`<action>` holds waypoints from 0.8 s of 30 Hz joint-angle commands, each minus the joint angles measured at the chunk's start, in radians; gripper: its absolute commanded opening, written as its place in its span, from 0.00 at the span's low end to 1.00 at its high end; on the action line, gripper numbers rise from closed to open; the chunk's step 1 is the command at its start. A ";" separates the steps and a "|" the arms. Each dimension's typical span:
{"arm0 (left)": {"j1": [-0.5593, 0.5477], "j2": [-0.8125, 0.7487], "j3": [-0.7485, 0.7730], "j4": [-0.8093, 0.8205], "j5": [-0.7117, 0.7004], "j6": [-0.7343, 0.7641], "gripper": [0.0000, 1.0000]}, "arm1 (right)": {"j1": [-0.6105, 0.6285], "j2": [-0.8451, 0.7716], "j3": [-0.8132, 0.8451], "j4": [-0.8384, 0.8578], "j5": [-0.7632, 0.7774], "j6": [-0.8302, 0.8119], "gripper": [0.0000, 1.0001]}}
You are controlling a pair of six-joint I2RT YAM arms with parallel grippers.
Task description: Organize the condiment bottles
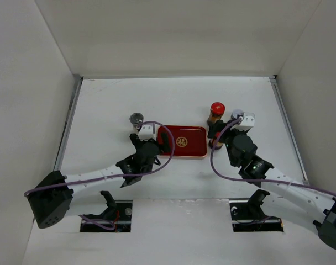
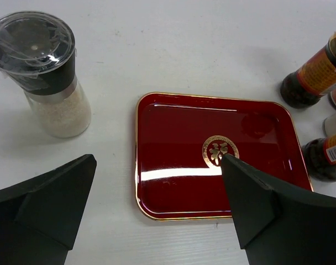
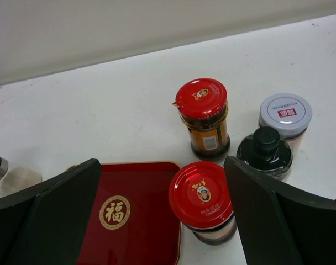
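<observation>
The flat red tray (image 1: pixel 191 142) lies mid-table. A whitish shaker with a grey top (image 1: pixel 136 118) stands to its left, upright in the left wrist view (image 2: pixel 45 77). My left gripper (image 1: pixel 163 142) is open and empty over the tray's left part (image 2: pixel 158 161). Two dark bottles with red caps stand right of the tray, one farther (image 3: pixel 203 113) and one nearer (image 3: pixel 201 196). My right gripper (image 3: pixel 162 164) is open, its jaws in the air above the bottles. A shaker with a pale grey lid (image 3: pixel 285 115) stands at the far right.
A dark black-topped bottle (image 3: pixel 264 152) stands between the pale-lidded shaker and the nearer red-capped bottle. White walls enclose the table on three sides. The tray (image 2: pixel 173 138) holds nothing.
</observation>
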 commanded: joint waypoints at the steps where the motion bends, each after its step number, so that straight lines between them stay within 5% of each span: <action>1: 0.012 -0.009 0.031 0.005 -0.016 -0.002 1.00 | 0.010 -0.028 -0.004 0.041 0.021 0.006 1.00; 12: 0.111 -0.078 0.013 0.013 -0.007 0.005 1.00 | 0.011 -0.011 -0.002 0.049 -0.017 0.012 0.96; 15: 0.145 -0.123 0.008 0.006 -0.016 0.014 1.00 | 0.016 -0.035 -0.006 0.049 -0.039 0.014 0.49; 18: 0.200 -0.164 0.025 -0.034 -0.019 0.022 1.00 | 0.016 -0.035 -0.007 0.043 -0.048 0.026 0.26; 19: 0.215 -0.178 0.024 -0.033 -0.016 0.028 0.92 | 0.016 -0.028 -0.003 0.040 -0.049 0.026 0.24; 21: 0.251 -0.192 0.019 -0.022 -0.010 0.037 0.50 | 0.016 -0.011 0.005 0.037 -0.051 0.023 0.26; 22: 0.272 -0.193 0.022 -0.025 -0.006 0.038 0.43 | 0.016 -0.002 0.005 0.046 -0.051 0.024 0.31; 24: 0.306 -0.180 0.036 -0.037 -0.001 0.034 0.50 | 0.019 0.012 0.010 0.047 -0.060 0.020 0.43</action>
